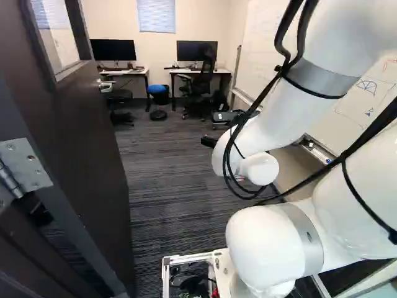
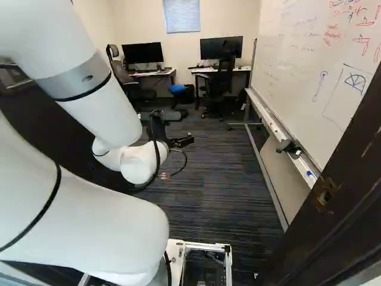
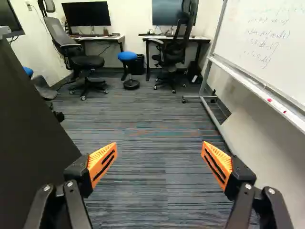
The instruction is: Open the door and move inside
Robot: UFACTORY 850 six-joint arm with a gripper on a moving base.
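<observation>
Dark, flat slab door (image 1: 87, 136) stands open at ten o'clock from white jointed arm (image 1: 267, 245). I judge it heavy, stiff; grasp silver metal handle (image 1: 106, 86). Black, orange-padded gripper (image 3: 159, 152): fingers apart.

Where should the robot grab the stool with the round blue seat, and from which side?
Probably by the slim dark stem under the round blue seat, coming in low from the near side, one finger of the open black pincer either side. The stem stands upright and is much narrower than the seat. A black bin crowds one side, so avoid coming from there.
</observation>
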